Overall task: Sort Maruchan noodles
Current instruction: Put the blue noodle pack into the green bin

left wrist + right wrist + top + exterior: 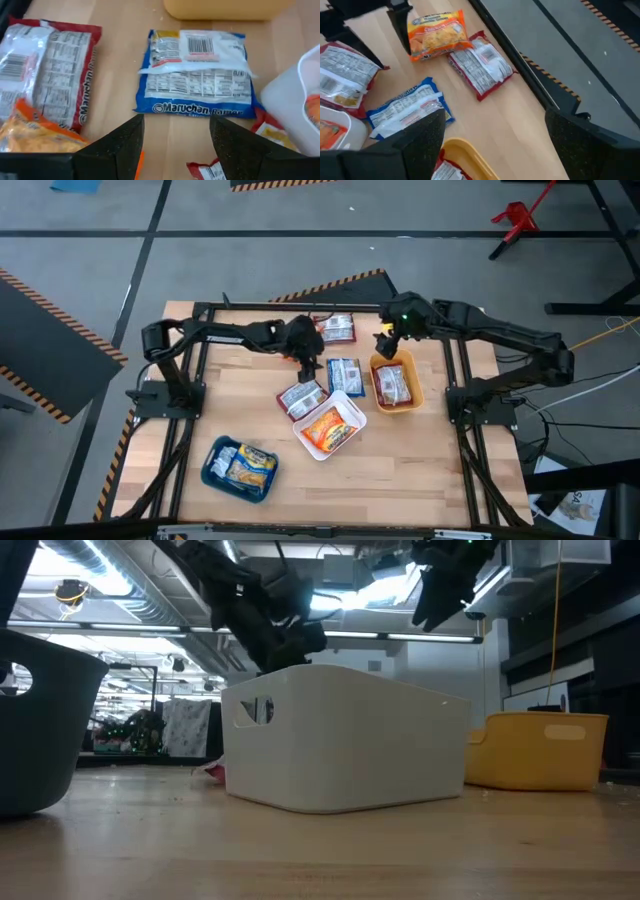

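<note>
Both grippers are open and hold nothing. My left gripper [175,145] hovers above the table's middle [305,362], over a blue Maruchan packet [197,72] that lies flat with its back side up. A red-and-silver packet [50,65] and an orange packet [35,132] lie beside it. My right gripper [495,145] hangs above the far rim of the yellow bin [395,385], raised well over the table [440,595]. In the right wrist view the orange packet [437,35], a red packet [480,65] and the blue packet [407,107] all lie flat on the wood.
The white bin [330,425] holds an orange packet, the yellow bin [465,152] a red one, and the teal bin [240,467] near the front left holds blue ones. Another red-and-silver packet [302,397] lies against the white bin. Black frame rails [200,310] edge the table.
</note>
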Controlling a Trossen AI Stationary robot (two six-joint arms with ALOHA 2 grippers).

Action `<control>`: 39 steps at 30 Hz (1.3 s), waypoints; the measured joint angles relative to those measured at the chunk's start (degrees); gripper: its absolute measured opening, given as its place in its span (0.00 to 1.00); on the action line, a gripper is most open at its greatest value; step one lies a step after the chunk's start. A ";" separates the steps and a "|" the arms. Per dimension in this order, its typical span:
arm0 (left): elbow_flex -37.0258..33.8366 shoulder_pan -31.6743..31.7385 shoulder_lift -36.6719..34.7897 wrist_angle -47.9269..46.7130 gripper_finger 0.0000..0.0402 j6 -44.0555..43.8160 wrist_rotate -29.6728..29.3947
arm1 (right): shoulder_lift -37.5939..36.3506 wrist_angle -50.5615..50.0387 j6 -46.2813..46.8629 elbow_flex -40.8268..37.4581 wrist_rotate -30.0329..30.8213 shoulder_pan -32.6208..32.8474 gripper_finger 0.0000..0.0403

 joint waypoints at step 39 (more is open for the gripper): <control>0.11 -0.57 -32.05 -38.45 0.55 -14.51 -20.71 | 26.17 17.28 -6.86 -10.24 -11.98 3.27 0.81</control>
